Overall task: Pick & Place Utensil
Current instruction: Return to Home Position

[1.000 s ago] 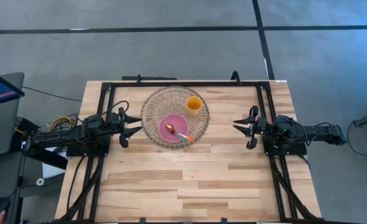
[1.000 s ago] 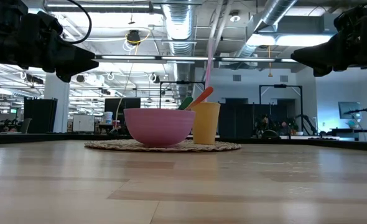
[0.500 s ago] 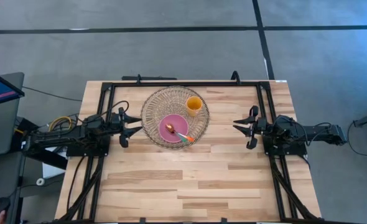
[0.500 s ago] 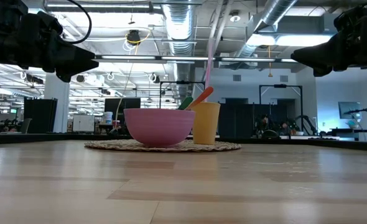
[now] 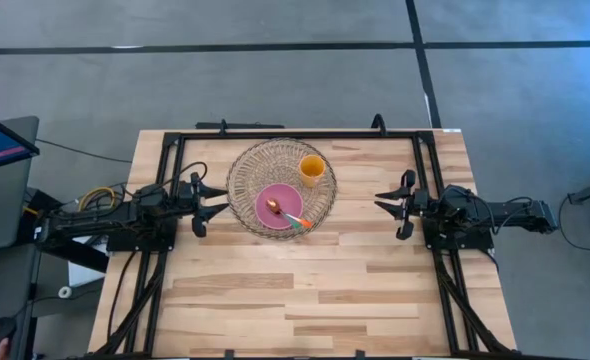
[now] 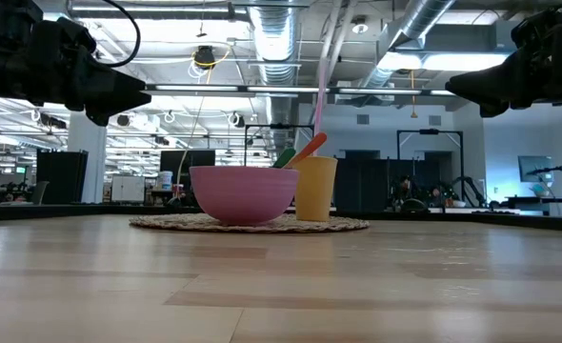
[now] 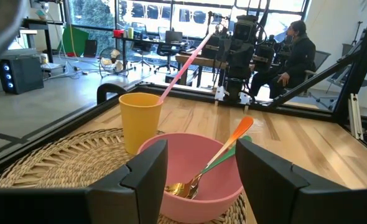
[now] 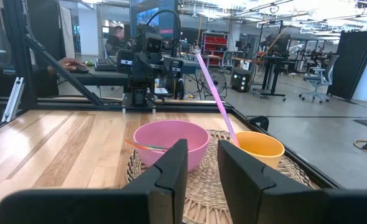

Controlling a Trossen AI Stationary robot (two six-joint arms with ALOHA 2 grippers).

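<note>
A pink bowl (image 5: 278,204) stands on a round woven mat (image 5: 247,175) beside a yellow cup (image 5: 312,168) with a pink straw (image 7: 185,60). In the bowl lie a gold spoon with an orange handle (image 7: 224,148) and a green-handled utensil, their handles leaning on the rim. My left gripper (image 5: 215,204) hovers open left of the mat, its fingers pointing at the bowl (image 7: 196,174). My right gripper (image 5: 388,203) waits open right of the mat, facing the bowl (image 8: 171,142).
A black frame (image 5: 295,132) runs around the far part of the table. Bare wood (image 5: 305,300) spreads across the near half. A person (image 7: 293,53) sits in the room beyond the table.
</note>
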